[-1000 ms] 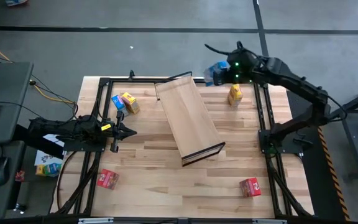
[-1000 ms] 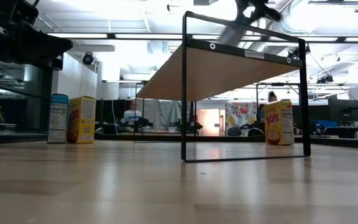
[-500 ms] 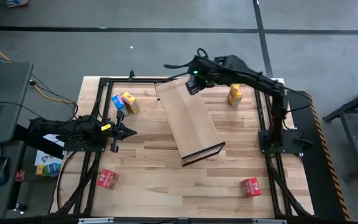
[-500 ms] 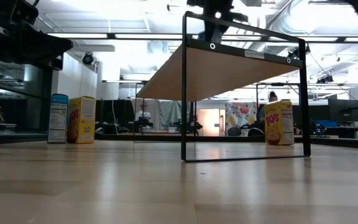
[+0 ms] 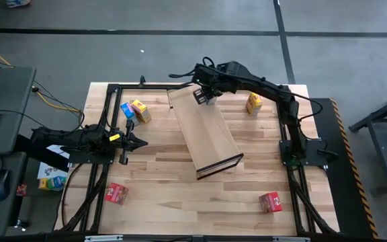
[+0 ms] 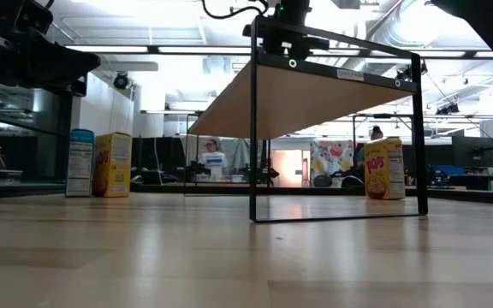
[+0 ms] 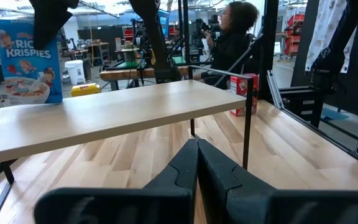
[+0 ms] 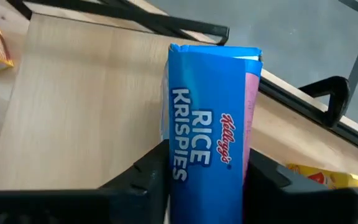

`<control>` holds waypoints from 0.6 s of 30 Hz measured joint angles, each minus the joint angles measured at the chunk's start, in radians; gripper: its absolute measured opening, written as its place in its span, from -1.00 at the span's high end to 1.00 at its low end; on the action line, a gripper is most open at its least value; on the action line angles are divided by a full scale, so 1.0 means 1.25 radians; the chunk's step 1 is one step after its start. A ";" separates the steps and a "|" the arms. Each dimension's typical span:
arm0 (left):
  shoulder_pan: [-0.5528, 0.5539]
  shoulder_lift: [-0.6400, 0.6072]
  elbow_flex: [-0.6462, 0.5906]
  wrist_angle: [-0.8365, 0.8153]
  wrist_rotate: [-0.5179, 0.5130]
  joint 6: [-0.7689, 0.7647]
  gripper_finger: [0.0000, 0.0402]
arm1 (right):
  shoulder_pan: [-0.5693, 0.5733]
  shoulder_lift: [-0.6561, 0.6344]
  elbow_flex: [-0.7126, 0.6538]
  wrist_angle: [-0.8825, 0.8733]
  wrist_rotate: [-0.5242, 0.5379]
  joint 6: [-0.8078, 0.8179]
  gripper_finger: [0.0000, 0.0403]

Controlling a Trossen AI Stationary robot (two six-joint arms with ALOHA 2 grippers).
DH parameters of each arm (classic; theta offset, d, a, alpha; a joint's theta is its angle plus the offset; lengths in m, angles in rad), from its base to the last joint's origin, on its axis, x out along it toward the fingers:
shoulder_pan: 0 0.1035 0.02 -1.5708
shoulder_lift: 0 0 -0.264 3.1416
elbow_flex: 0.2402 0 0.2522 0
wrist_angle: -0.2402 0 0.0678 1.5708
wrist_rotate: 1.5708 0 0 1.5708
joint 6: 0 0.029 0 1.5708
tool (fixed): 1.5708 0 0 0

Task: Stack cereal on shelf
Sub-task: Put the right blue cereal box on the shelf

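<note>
The shelf (image 5: 205,128) is a tan board raised on thin black frames, standing slantwise mid-table. My right gripper (image 5: 203,94) hangs over its far end, shut on a blue Rice Krispies cereal box (image 8: 207,143). That box also shows upright at the board in the left wrist view (image 7: 27,62). Another blue box (image 5: 127,111) and a yellow box (image 5: 140,111) stand on the table left of the shelf. A second yellow box (image 5: 254,102) stands to its right. Two red boxes (image 5: 116,193) (image 5: 270,202) lie near the near edge. My left gripper (image 5: 136,141) waits shut at the left. My right gripper pinches the blue box between its two fingers (image 8: 151,171), one on each of two opposite faces, near the box's upper end (image 8: 185,174). It comes from above, pointing down. The box stands upright below it over the shelf's far end; whether its bottom touches the board I cannot tell.
The shelf's near black frame (image 6: 336,137) stands tall in the low view. Black rails (image 5: 106,128) run along the table's left and right sides. A person (image 7: 235,37) sits in the room beyond the table. Bare wood lies between the two red boxes.
My right arm has swung from the table's far right corner toward the left, carrying the blue box over the far end of the shelf and slowing there. The box has stayed in the shut fingers. The left arm has kept still.
</note>
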 joint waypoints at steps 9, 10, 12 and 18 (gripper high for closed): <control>0.000 0.000 0.000 0.000 0.000 -0.001 1.00 | 0.000 0.000 0.000 0.046 -0.030 0.008 -0.05; 0.000 0.000 0.000 0.000 0.000 -0.001 1.00 | 0.000 0.000 0.000 0.051 -0.033 0.008 -0.06; 0.000 0.000 0.000 0.000 0.000 0.000 1.00 | 0.000 0.000 0.000 0.059 -0.033 0.007 -0.07; 0.000 0.000 0.000 0.000 0.000 -0.001 1.00 | -0.010 0.000 -0.001 0.057 -0.026 -0.013 -0.07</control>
